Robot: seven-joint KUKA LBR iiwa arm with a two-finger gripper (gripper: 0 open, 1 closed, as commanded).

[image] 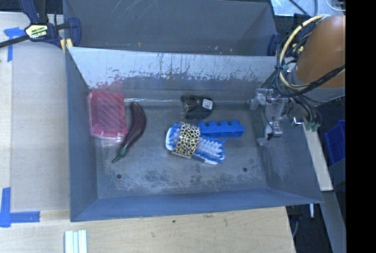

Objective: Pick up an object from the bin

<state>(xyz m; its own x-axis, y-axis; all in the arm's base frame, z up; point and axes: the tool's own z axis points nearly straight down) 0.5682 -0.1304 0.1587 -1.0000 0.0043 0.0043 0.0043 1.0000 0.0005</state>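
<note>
Pink comes first at the left end of the grey bin (82, 146): a ridged pink box (107, 112) lying flat against the left wall. Just beside it is a dark purple toy aubergine (134, 128), stalk end down toward the near-left. Near the middle lies a soft blue thing wrapped in leopard print (189, 140), with a small black object with a pale tag (197, 105) behind it, closer to the back wall.

Touching the leopard-print piece on its right is a blue studded building brick (222, 128). Its long axis runs across the bin, left to right and roughly level, with its right end pointing toward the arm.

At the far right the gripper (265, 135) hangs low over bare floor, near the brick's right end but apart from it. I cannot tell whether the claw is released or clenched, and no object shows in its grasp.

By my reading the pick is at the approach stage and nothing is lifted yet. The brick is the nearest candidate. Taking it would call for a shift leftward over it, the claw set across the narrow width, not along the length, and then a descent clear of the leopard-print piece.
</note>
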